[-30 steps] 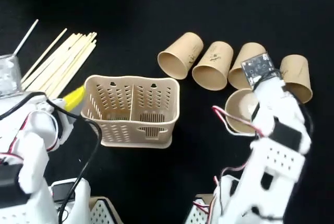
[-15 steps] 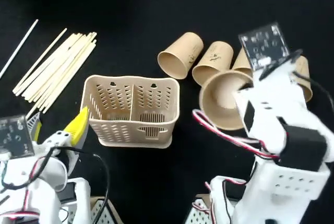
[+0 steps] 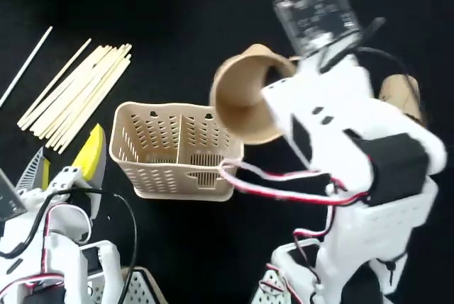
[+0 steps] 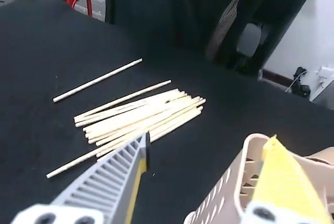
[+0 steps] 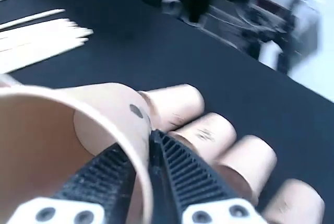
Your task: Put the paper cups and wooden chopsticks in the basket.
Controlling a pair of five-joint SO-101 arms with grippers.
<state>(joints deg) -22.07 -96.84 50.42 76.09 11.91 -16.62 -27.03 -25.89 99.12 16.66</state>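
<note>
My right gripper [image 5: 151, 133] is shut on the rim of a tan paper cup [image 3: 240, 103], which hangs tilted in the air over the right end of the beige perforated basket [image 3: 152, 149]. Several more paper cups [image 5: 209, 130] lie in a row on the black table behind it, one of them at the far right [image 3: 401, 91]. A bundle of wooden chopsticks [image 3: 74, 91] lies left of the basket. My left gripper [image 3: 65, 144] stands open and holds nothing, well above the table at the front left, between the chopsticks [image 4: 141, 117] and the basket's rim [image 4: 236, 179].
A single thin white stick [image 3: 25, 66] lies apart from the bundle, toward the table's left edge. The black cloth in front of the basket is bare. Chairs and cables stand beyond the table's far edge.
My right gripper has lifted the paper cup off the table and carried it left, from the cup row to above the basket. My left arm has turned its gripper almost in place at the front left.
</note>
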